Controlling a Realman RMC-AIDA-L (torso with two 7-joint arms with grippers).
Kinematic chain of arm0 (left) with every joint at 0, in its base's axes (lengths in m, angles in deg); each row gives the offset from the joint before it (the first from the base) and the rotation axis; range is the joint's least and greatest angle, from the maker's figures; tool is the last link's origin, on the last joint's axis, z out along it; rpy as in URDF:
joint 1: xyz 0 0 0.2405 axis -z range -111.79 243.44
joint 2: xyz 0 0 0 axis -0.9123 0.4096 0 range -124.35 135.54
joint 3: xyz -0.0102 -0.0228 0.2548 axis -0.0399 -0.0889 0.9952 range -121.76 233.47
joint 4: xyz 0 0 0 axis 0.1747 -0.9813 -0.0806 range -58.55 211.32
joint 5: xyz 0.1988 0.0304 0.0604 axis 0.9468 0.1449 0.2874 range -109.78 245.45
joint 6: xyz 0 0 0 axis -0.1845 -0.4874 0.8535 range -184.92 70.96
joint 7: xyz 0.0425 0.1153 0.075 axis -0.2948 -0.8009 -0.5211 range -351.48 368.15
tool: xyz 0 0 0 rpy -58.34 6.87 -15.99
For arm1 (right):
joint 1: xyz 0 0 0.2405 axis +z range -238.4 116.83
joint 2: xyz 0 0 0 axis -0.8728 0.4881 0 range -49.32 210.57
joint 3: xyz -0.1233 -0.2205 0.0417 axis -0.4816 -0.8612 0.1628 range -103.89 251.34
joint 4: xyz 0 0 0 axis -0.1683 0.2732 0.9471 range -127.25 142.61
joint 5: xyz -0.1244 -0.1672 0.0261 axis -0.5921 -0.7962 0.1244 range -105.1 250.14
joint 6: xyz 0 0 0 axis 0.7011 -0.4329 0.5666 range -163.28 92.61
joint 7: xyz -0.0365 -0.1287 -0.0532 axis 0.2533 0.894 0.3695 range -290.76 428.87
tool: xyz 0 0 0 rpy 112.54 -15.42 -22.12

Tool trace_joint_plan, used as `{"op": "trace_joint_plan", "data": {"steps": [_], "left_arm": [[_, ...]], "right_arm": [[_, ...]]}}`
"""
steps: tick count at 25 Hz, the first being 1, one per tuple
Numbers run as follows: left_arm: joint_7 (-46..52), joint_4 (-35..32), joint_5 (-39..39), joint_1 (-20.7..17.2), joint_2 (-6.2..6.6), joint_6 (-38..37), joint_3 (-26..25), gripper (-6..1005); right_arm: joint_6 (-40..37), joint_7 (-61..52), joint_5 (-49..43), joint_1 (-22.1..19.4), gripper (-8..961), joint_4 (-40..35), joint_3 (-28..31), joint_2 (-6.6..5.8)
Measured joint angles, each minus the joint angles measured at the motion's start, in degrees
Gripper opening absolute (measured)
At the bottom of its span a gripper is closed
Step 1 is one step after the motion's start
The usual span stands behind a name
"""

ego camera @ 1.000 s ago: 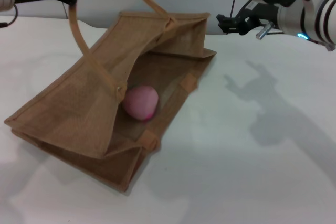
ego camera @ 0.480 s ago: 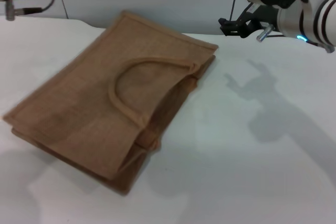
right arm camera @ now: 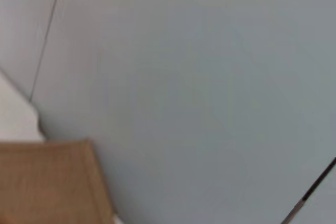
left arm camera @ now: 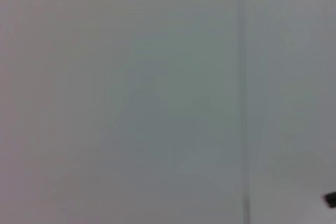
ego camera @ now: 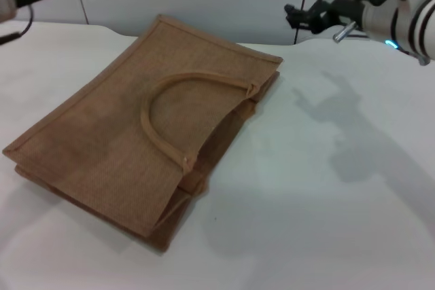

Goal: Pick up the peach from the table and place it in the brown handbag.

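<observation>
Withdrawing cleanly is what we judge remains: the brown handbag point(ego camera: 146, 144) lies flat and shut on the surface point(ego camera: 326, 202), the peach unseen, probably inside, both arms raised at the far corners, the right one's jaws open, whether the left one's are open we cannot tell

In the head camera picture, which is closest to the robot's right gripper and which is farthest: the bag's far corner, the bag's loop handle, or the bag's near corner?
1. Far corner of the brown handbag, just left of the right gripper.
2. Loop handle, mid-bag.
3. Near corner, at the front.
</observation>
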Motion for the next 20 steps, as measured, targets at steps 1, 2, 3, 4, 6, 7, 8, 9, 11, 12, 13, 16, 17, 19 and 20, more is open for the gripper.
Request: {"op": "trace_joint_plan", "data": {"steps": [1, 2, 3, 4, 6, 7, 8, 9, 11, 12, 13, 16, 17, 19, 20], "left_arm": [[-3.05, 1.91, -3.42, -0.81, -0.01, -0.74, -0.02, 722], [-6.71, 4.48, -7.49, -1.83, -0.01, -1.48, -0.02, 731], [-10.16, 6.80, -10.71, -2.30, -0.01, -1.90, -0.03, 741], [-13.59, 9.50, -14.07, -2.74, -0.01, -2.28, -0.06, 751], [-20.06, 15.04, -19.82, -3.02, -0.01, -2.78, -0.14, 771], [-22.83, 17.33, -22.16, -3.07, -0.02, -3.03, -0.18, 780], [-26.25, 20.33, -24.82, -3.09, -0.01, -3.34, -0.24, 790], [-28.46, 22.22, -26.47, -3.10, -0.01, -3.50, -0.29, 800], [-35.92, 27.53, -31.98, -2.96, -0.05, -3.79, -0.32, 798], [-40.24, 30.63, -35.40, -2.77, -0.11, -3.79, -0.32, 798], [-43.04, 32.62, -37.76, -2.60, -0.15, -3.70, -0.29, 797], [-52.67, 39.56, -45.85, -1.99, -0.17, -2.72, -0.11, 795], [-55.61, 41.85, -48.36, -1.66, -0.17, -2.36, -0.13, 794], [-60.68, 46.28, -52.52, -0.80, -0.18, -1.61, -0.30, 794], [-62.97, 48.35, -54.53, -0.31, -0.18, -1.03, -0.42, 794]], "right_arm": [[-2.41, 0.00, 0.71, -0.90, 821, 0.00, -0.20, -0.04], [-5.48, 0.06, 1.38, -1.91, 821, -0.01, -0.44, -0.09], [-8.55, 0.08, 1.79, -2.89, 821, 0.09, -0.81, -0.10], [-12.57, 0.08, 2.20, -3.92, 821, 0.42, -1.28, -0.14], [-18.51, -0.08, 2.52, -5.56, 821, 1.25, -2.12, -0.17], [-20.72, -0.16, 2.64, -6.10, 821, 1.74, -2.58, -0.16], [-23.26, -0.17, 2.77, -6.46, 821, 2.53, -3.10, -0.16], [-25.80, -0.18, 2.91, -6.76, 821, 3.73, -3.69, -0.16], [-31.09, -0.61, 3.21, -6.81, 821, 7.32, -4.67, -0.16], [-33.28, -1.15, 3.30, -6.81, 821, 9.06, -5.02, -0.15], [-35.41, -1.89, 3.40, -6.80, 821, 10.57, -5.29, -0.16], [-42.02, -5.15, 3.47, -7.18, 821, 14.29, -6.74, -0.15], [-44.07, -6.30, 3.48, -7.32, 821, 15.43, -7.24, -0.16], [-48.52, -8.73, 3.48, -7.43, 821, 18.18, -8.22, -0.15], [-51.46, -10.22, 3.45, -7.46, 821, 20.13, -8.91, -0.12]]}}
